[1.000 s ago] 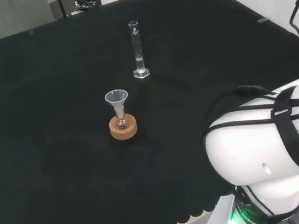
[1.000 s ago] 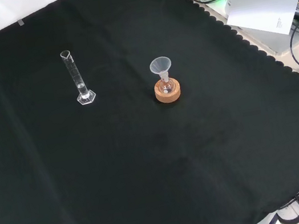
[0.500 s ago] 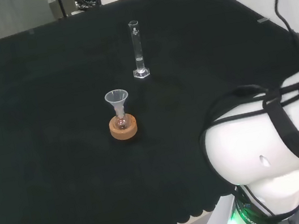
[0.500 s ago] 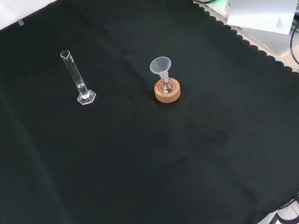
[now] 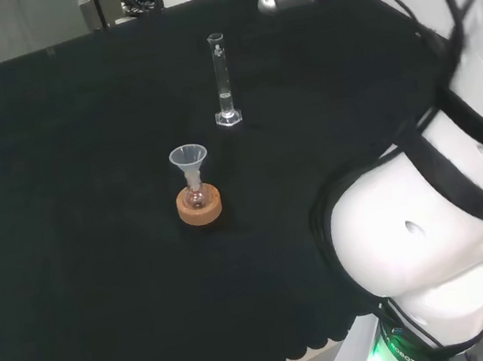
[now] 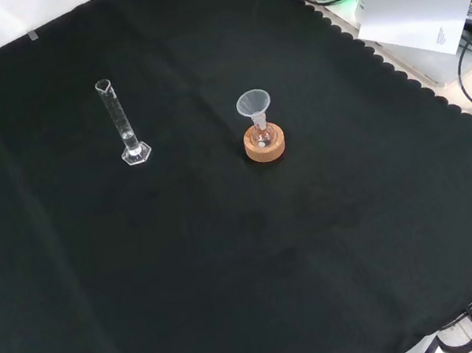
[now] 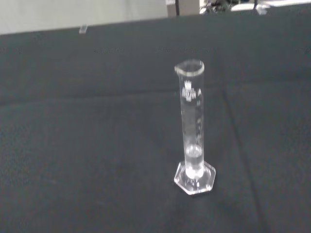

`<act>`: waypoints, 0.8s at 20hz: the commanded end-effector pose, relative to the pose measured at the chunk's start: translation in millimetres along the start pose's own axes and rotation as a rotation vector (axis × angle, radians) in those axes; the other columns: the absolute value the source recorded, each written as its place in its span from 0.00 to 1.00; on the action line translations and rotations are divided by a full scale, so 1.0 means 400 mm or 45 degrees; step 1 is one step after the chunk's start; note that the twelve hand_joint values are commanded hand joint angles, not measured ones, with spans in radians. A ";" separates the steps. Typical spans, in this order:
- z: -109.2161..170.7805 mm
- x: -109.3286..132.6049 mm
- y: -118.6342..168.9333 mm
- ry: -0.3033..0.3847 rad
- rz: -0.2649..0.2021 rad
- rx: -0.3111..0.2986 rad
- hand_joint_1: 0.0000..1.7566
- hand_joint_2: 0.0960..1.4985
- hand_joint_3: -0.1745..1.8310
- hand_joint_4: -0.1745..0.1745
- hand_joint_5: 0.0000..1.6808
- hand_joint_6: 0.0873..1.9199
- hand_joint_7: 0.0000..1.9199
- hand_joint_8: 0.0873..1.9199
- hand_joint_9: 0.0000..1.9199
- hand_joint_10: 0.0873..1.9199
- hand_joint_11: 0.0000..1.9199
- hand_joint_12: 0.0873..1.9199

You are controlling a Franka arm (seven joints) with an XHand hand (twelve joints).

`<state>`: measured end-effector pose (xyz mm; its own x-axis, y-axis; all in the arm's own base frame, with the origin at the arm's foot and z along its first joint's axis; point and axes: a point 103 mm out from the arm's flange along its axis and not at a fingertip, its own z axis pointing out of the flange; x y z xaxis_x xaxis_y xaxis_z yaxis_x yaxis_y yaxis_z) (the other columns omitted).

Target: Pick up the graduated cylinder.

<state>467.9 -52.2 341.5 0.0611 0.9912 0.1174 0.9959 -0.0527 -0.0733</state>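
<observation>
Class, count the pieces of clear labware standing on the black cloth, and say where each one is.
2. In the front view, the graduated cylinder stands upright at the left, and a funnel sits over a cork ring to its right. More clear pieces could go unseen.

A round brown cork ring (image 5: 200, 207) (image 6: 264, 146) is set on the black cloth (image 5: 63, 220) (image 6: 191, 285) (image 7: 73, 145) that covers the bench. A small clear flask is held in the ring, and a clear cone-shaped funnel (image 5: 188, 160) (image 6: 253, 103) is stood upright in its neck. A white card (image 6: 417, 12) is seen past the cloth's wavy edge.
</observation>
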 end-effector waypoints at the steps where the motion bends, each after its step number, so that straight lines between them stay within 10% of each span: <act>1: 0.101 -0.119 0.258 0.202 -0.144 -0.217 0.24 0.72 0.24 0.37 0.13 0.00 0.01 0.28 0.13 0.35 0.03 0.72; 16: 0.273 -0.215 0.277 0.366 -0.185 -0.134 0.29 0.66 0.23 0.38 0.14 0.00 0.03 0.29 0.15 0.34 0.05 0.72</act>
<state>508.8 -122.1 394.5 0.0005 0.9903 0.1392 0.9897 -0.0204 0.1417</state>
